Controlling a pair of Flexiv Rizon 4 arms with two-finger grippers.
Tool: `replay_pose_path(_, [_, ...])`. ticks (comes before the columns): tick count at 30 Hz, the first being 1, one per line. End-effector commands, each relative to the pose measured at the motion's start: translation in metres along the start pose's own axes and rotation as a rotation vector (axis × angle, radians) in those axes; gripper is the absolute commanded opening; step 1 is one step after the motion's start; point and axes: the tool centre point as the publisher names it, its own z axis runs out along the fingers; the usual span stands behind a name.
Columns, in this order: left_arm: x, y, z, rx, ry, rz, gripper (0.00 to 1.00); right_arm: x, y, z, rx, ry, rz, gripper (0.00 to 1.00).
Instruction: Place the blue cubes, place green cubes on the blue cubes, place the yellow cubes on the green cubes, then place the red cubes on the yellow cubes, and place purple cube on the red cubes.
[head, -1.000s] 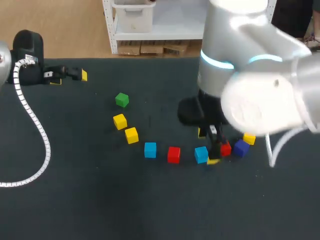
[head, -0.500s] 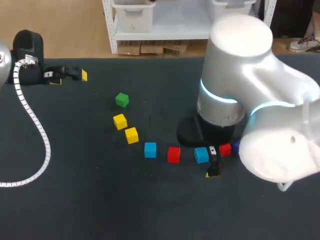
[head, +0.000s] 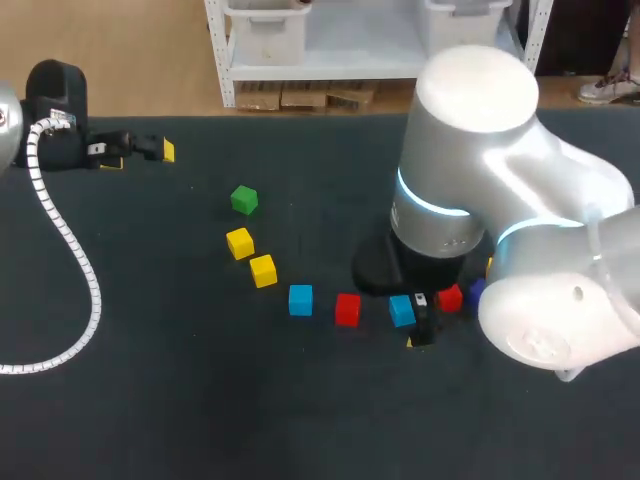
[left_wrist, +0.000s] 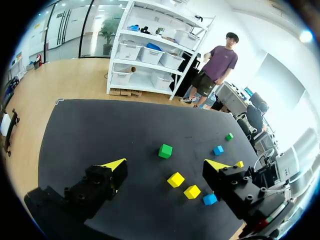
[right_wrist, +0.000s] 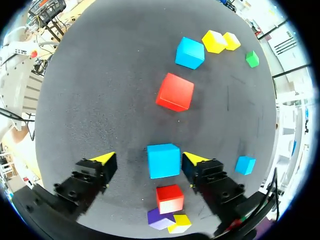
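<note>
My right gripper is open and low over the mat, with a blue cube between its fingers. The cube sits close to one yellow tip and well apart from the other. In the head view that gripper is just right of this blue cube. To the right of the fingers lie a red cube, the purple cube and a yellow cube. To the left lie another red cube, a second blue cube, two yellow cubes and a green cube. My left gripper is open and empty at the far left.
The bulky right arm hides the mat behind and right of the row. The left wrist view shows a further blue cube and a further green cube far across the mat. A white ribbed cable lies along the left side.
My right arm has come down and its gripper is starting to close around the right-hand blue cube. The left arm and the other cubes have not moved.
</note>
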Motion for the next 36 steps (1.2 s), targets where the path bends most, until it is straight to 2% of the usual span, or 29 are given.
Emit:
replay_pose_path(1, [0.002, 0.004, -0.001, 0.016, -0.007, 0.003, 1.00, -0.001, -0.005, 0.003, -0.007, 0.006, 0.005, 0.22])
replay_pose_path(2, [0.002, 0.004, -0.001, 0.016, -0.007, 0.003, 1.00, -0.001, -0.006, 0.003, -0.006, 0.006, 0.006, 0.09])
replay_pose_path(3, [0.002, 0.004, -0.001, 0.016, -0.007, 0.003, 1.00, -0.001, -0.006, 0.004, -0.005, 0.007, 0.006, 0.00])
replay_pose_path(9, [0.002, 0.004, -0.001, 0.016, -0.007, 0.003, 1.00, 0.000, -0.006, 0.004, -0.012, 0.015, 0.015, 0.00])
replay_pose_path(13, [0.002, 0.004, -0.001, 0.016, -0.007, 0.003, 1.00, -0.004, -0.015, -0.003, -0.049, 0.020, 0.048, 0.00])
replay_pose_path(21, [0.002, 0.004, -0.001, 0.016, -0.007, 0.003, 1.00, -0.014, -0.049, -0.010, -0.097, 0.016, 0.091, 0.00])
replay_pose_path(26, [0.002, 0.004, -0.001, 0.016, -0.007, 0.003, 1.00, -0.017, -0.072, -0.013, -0.096, 0.024, 0.115, 0.00])
replay_pose_path(36, [0.002, 0.004, -0.001, 0.016, -0.007, 0.003, 1.00, -0.013, -0.107, -0.016, -0.140, 0.013, 0.174, 0.00])
